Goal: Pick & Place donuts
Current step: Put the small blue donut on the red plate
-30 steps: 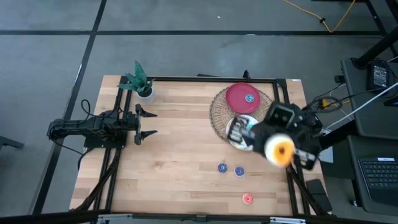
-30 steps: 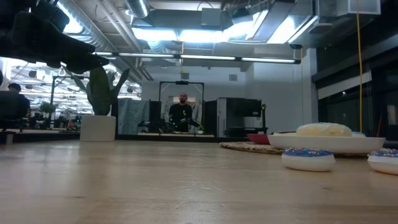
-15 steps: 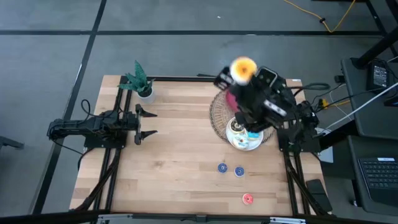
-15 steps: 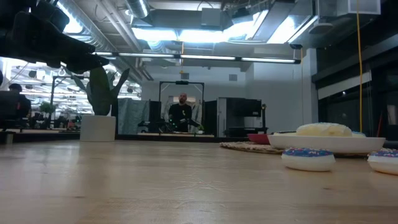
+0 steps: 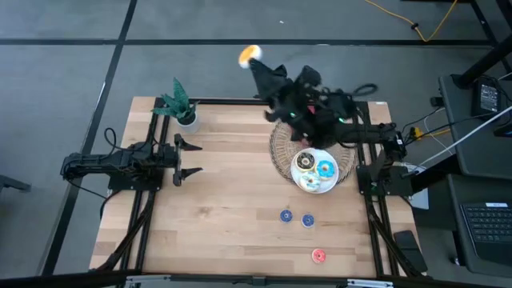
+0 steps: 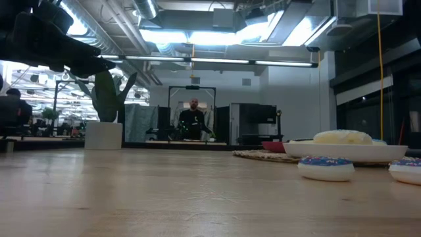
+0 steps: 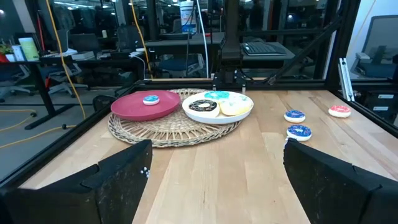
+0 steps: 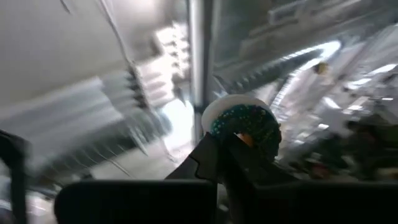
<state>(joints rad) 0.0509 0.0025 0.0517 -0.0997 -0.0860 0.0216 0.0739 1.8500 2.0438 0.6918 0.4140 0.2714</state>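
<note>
Right end effector (image 8: pixel 219 149) clamped on small blue donut (image 8: pixel 244 129), held edgewise, hole sideways

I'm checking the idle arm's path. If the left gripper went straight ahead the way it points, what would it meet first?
Likely the woven mat carrying the red plate and white plate; only bare table lies before the open left gripper.

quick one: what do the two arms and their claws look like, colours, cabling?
Both arms are black and jointed. The left arm lies low with black cables along it, ending in a two-finger black left claw. The right arm is bulkier, with black cable loops at its base. The right claw has dark tapered fingers.
</note>
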